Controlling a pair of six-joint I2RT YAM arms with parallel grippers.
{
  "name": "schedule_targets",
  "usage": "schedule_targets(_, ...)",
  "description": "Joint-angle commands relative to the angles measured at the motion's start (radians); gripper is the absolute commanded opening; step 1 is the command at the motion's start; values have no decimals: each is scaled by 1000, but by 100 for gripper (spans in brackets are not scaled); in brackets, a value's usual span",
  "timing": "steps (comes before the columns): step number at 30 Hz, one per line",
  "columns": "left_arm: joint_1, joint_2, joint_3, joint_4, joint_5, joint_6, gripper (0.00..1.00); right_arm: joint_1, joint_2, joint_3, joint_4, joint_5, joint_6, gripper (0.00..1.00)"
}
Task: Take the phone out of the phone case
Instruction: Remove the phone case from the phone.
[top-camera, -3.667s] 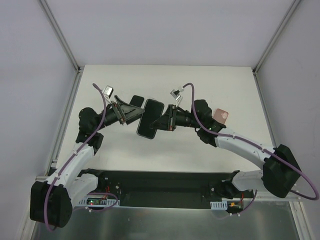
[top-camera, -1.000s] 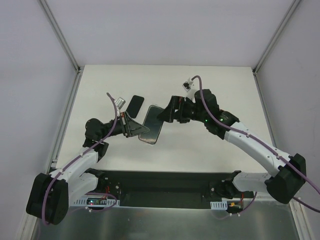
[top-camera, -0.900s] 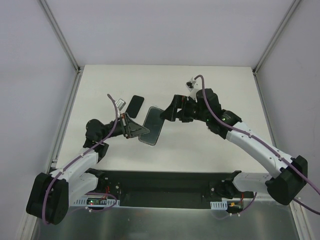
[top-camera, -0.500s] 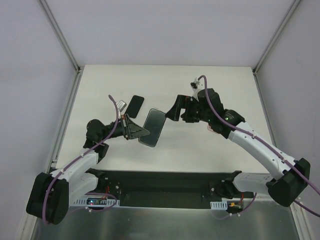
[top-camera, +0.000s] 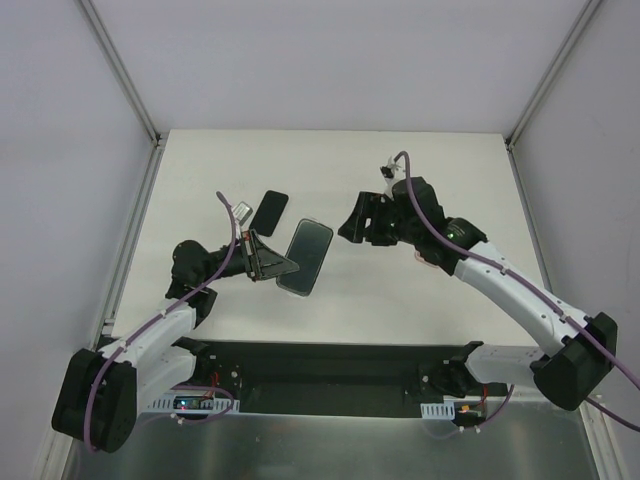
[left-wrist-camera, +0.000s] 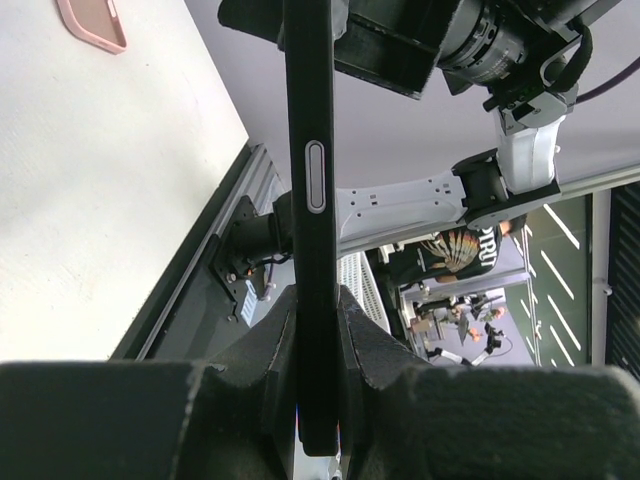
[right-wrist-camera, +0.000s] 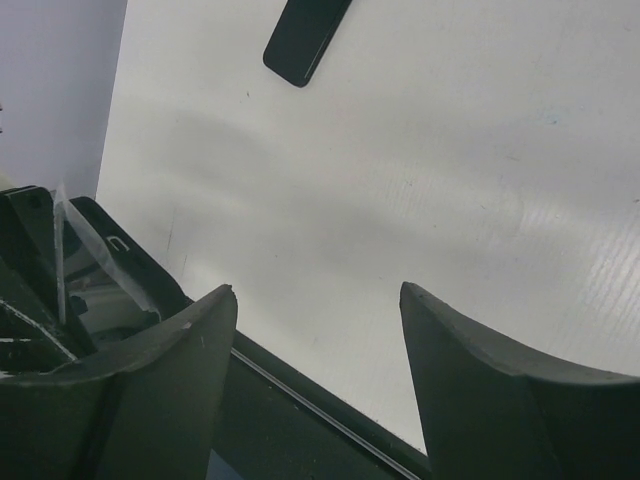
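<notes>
My left gripper (top-camera: 284, 263) is shut on the lower edge of the dark phone (top-camera: 308, 256) and holds it above the table. The left wrist view shows the phone (left-wrist-camera: 309, 150) edge-on, rising from between the left gripper's (left-wrist-camera: 318, 335) pads. I cannot tell a case apart from the phone. To the phone's right my right gripper (top-camera: 351, 222) stands open and a little apart from it. Nothing sits between the right gripper's (right-wrist-camera: 315, 292) fingers, and the phone (right-wrist-camera: 105, 250) shows at that view's left edge.
A black flat slab (top-camera: 268, 211) (right-wrist-camera: 305, 30) lies on the white table behind the held phone. A pink case (left-wrist-camera: 90, 20) lies on the table at the far right. The black base rail (top-camera: 320, 365) runs along the near edge.
My right gripper has drawn back to the right, off the phone's upper corner, and its jaws have opened. The left gripper has closed on the phone, which has tipped slightly.
</notes>
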Motion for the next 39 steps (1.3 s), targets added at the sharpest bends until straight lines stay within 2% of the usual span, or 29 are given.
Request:
schedule_targets(1, -8, -37, 26, 112, 4, 20, 0, 8, 11, 16, 3, 1, -7, 69)
schedule_targets(7, -8, -52, 22, 40, -16, 70, 0, 25, -115, -74, 142, 7, 59, 79)
schedule_targets(12, -8, -77, 35, -61, -35, 131, 0, 74, -162, -59, 140, 50, 59, 79)
schedule_targets(21, -8, -104, 39, -91, -49, 147, 0, 142, -43, 36, 11, 87, 39, 79)
schedule_targets(27, -8, -129, 42, -100, -65, 142, 0, 142, -1, 36, -30, 153, 59, 73)
schedule_targets(31, -8, -137, 50, -101, -68, 141, 0, 140, 11, 38, -30, 162, 57, 63)
schedule_targets(39, -8, -155, 76, -101, -65, 136, 0, 139, 68, 39, -36, 186, 57, 48)
